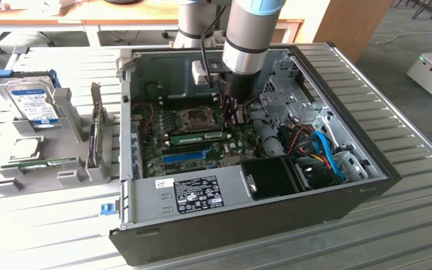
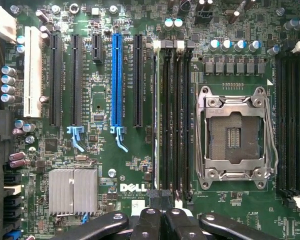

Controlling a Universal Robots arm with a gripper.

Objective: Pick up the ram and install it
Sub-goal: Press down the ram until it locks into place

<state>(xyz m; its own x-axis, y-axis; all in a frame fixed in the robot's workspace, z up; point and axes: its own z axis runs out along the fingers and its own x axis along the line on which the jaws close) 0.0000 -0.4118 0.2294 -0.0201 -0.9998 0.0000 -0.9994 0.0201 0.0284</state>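
Observation:
The ram (image 1: pixel 197 136), a narrow green stick, stands on edge in a memory slot of the motherboard (image 1: pixel 163 154) just in front of the CPU socket (image 1: pixel 198 117), inside the open computer case. My gripper (image 1: pixel 230 119) hangs over the stick's end towards the exterior view's right. I cannot tell whether it touches the stick. In the wrist view my gripper (image 2: pixel 162 216) is shut, its dark fingers (image 2: pixel 149 220) pressed together with nothing between them. Below it lie the black memory slots (image 2: pixel 172 115) beside the CPU socket (image 2: pixel 233 136).
A second green stick (image 1: pixel 42 164) lies in a grey holder on the exterior view's left, near a hard drive (image 1: pixel 32 104). The bright blue slot strip (image 2: pixel 116 80) runs beside the memory slots. Cables (image 1: pixel 317 149) and a black fan housing (image 1: pixel 274 177) crowd the case's right side.

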